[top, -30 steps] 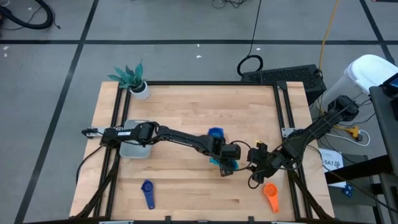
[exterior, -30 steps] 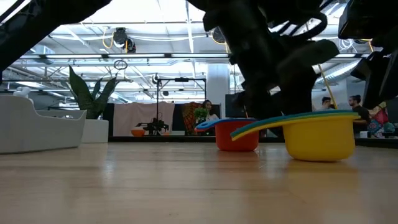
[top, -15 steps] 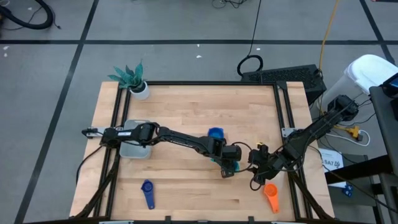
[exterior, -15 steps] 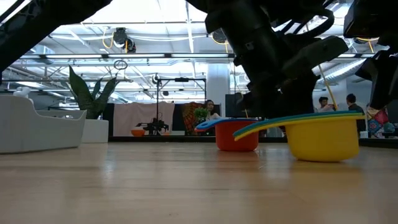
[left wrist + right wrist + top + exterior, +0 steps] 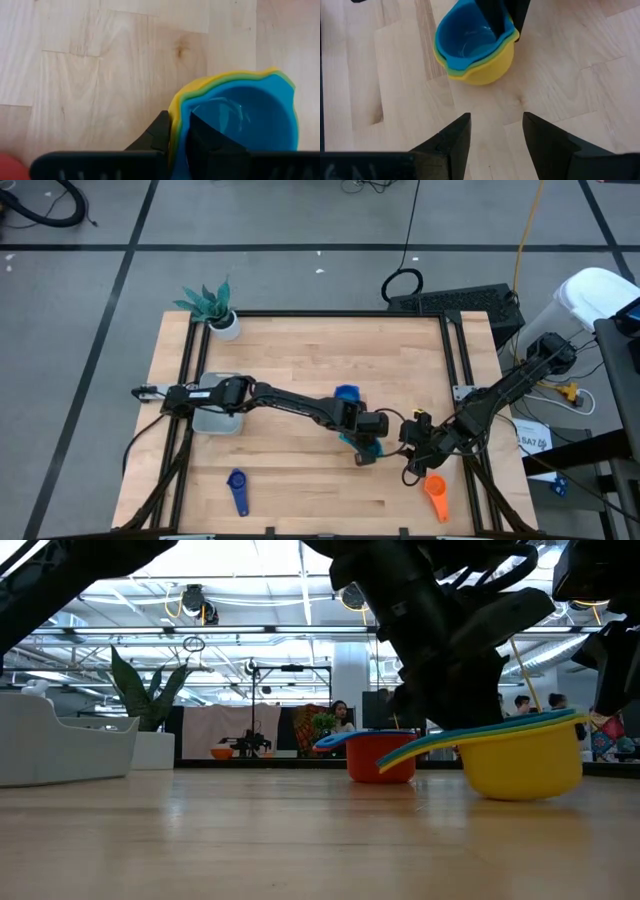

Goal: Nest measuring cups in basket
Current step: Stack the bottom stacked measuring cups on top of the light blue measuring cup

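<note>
Glossy plastic cups (image 5: 475,47), light blue inside green inside yellow, are pinched at the rim by the left tool (image 5: 182,132) on the pale wooden bench (image 5: 300,350); the right tool (image 5: 495,132) gapes nearby.

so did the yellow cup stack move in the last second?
Yes. In the low view the yellow cup stack shifted slightly right, away from the red cup, and tilted, gripped by the left hand.

Overhead, table-level and both wrist views share the nested cups (image 5: 474,47).
</note>
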